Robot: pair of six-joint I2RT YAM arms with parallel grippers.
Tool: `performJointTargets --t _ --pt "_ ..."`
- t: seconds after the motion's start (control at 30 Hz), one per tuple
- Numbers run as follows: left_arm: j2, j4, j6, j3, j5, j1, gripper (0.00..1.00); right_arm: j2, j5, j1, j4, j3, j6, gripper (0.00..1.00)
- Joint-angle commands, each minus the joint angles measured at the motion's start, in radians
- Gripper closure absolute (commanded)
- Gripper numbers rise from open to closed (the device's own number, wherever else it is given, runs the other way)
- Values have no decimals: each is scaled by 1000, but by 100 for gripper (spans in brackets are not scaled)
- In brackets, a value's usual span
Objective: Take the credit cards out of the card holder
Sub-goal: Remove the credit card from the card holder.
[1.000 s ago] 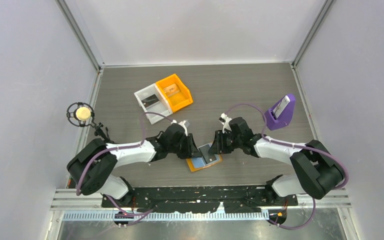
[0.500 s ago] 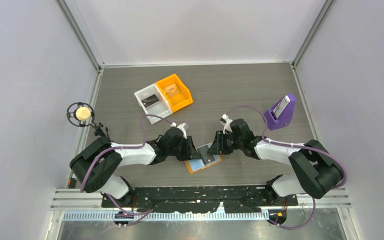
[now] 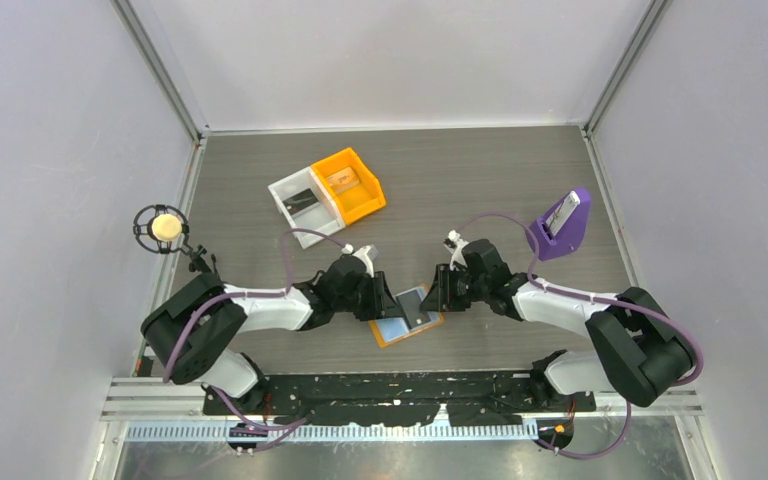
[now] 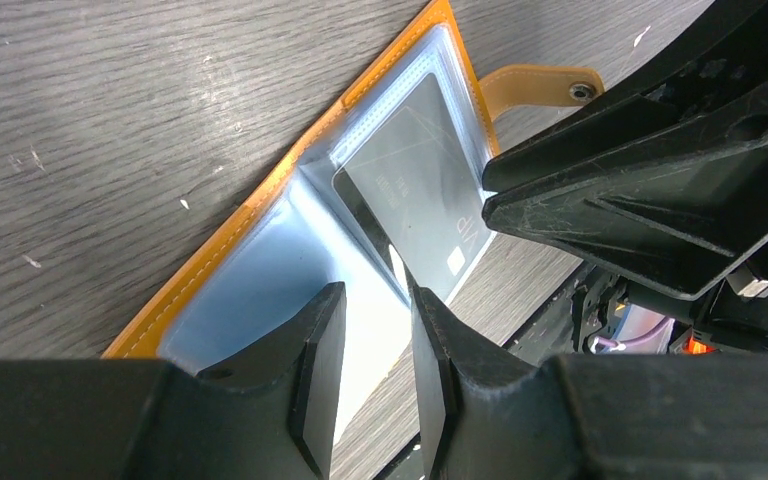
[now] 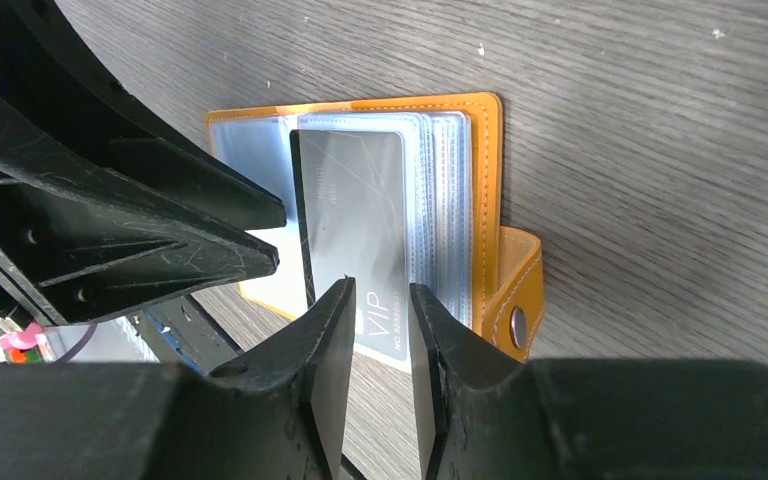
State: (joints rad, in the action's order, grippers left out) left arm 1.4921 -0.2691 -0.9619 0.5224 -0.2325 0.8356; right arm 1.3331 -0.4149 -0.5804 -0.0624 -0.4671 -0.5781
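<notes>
The card holder lies open on the table, orange with light blue pocket panels. A grey card marked VIP sticks partway out of its right-hand pockets; it also shows in the top view and the left wrist view. My left gripper hovers low over the left panel, jaws a little apart with nothing between them. My right gripper sits over the protruding end of the card, jaws narrowly apart. The two grippers face each other closely across the holder.
A white bin with a dark card and an orange bin stand at the back left. A purple wedge stand holding a card is at the right. A round mount sits at the table's left edge.
Both grippers have stayed almost where they were. The card holder and the card have stayed in place.
</notes>
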Motion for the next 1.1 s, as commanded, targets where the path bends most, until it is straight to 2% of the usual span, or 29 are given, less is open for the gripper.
performJointTargets --t 0.0,0.3,0.57,0.73,0.93,1.07 --pt "15 -71 5 -5 -12 -4 67 5 -17 -8 -51 9 -21 67" --pt "22 -110 2 -6 -28 -4 67 25 -41 -20 -91 36 -45 73" --pt "30 -135 2 -17 -37 -4 68 37 -37 -22 -94 46 -51 85" --pt "29 -154 -4 -33 -44 -8 70 48 -21 -22 -101 54 -57 89" --pt "15 -234 -31 -105 -72 -70 69 68 -24 -22 -116 60 -61 94" --pt "23 -241 -15 -102 -90 -73 69 61 -24 -22 -119 67 -65 95"
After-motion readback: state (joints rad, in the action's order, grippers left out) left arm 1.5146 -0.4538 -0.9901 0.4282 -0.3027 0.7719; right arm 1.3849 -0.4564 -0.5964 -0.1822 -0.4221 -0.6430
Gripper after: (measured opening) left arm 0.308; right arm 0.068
